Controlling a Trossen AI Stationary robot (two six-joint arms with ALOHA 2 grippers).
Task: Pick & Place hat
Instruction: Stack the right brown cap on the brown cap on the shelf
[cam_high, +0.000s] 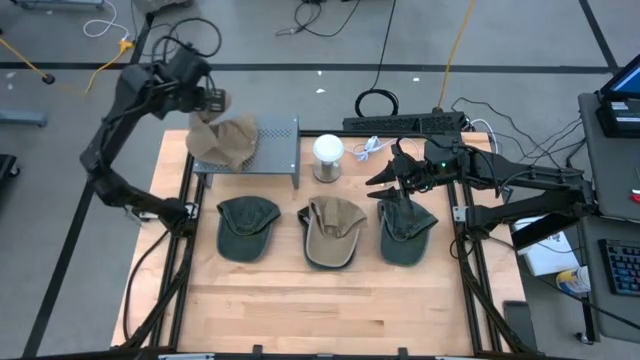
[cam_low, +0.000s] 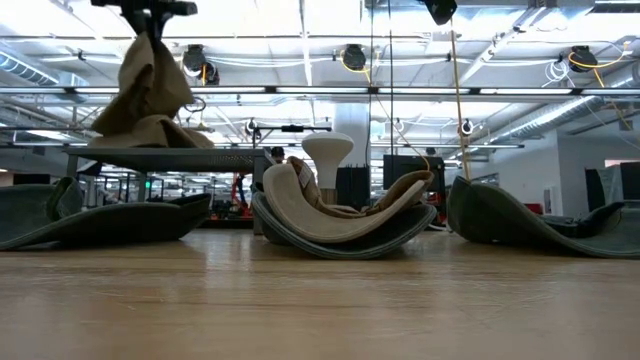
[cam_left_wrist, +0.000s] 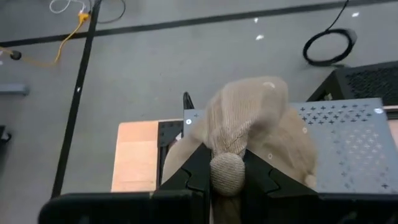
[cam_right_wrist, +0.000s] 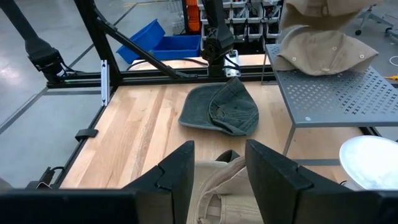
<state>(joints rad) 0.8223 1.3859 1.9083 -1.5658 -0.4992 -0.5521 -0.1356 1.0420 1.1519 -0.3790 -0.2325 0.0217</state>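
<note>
tan hat (cam_high: 226, 140) hangs pinched in the left gripper (cam_high: 207, 108), whose jaws are clamped on its crown while its lower part rests on the grey perforated shelf (cam_high: 275, 148) at the back of the bench (cam_high: 320, 290). in the left wrist view the hat (cam_left_wrist: 252, 124) bulges out between the dark fingers (cam_left_wrist: 186, 174). four more caps lie in a row on the bench: a dark green cap (cam_high: 246, 226) on the left, a tan cap (cam_high: 333, 230) stacked on a dark green one in the middle, and another dark green cap (cam_high: 404, 230) on the right. a white round stand (cam_high: 328, 155) sits just beside the shelf. the right gripper (cam_high: 398, 172) hovers above the right-hand cap, its jaws apart and holding nothing.
</note>
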